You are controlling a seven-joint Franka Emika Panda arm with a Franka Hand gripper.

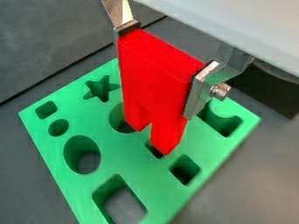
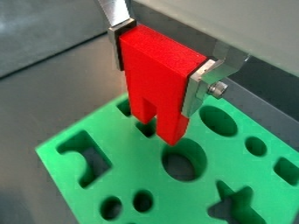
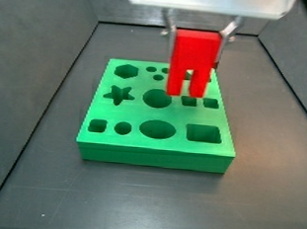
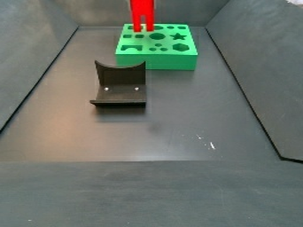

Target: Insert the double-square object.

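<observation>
The double-square object stands upright over the green board, its two legs pointing down at the holes on the board's 2 o'clock part in a side view. Whether the leg tips are already inside the holes, I cannot tell. The tool is closed on its upper part, one finger on each side. The fixture stands on the bench, well apart, at 7 o'clock from the board.

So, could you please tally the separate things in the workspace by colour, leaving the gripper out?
Red: 1, the double-square object, clamped in the gripper over the board.
Green: 1, the board with shaped holes.
Dark grey: 1, the curved block.
Total: 3
</observation>
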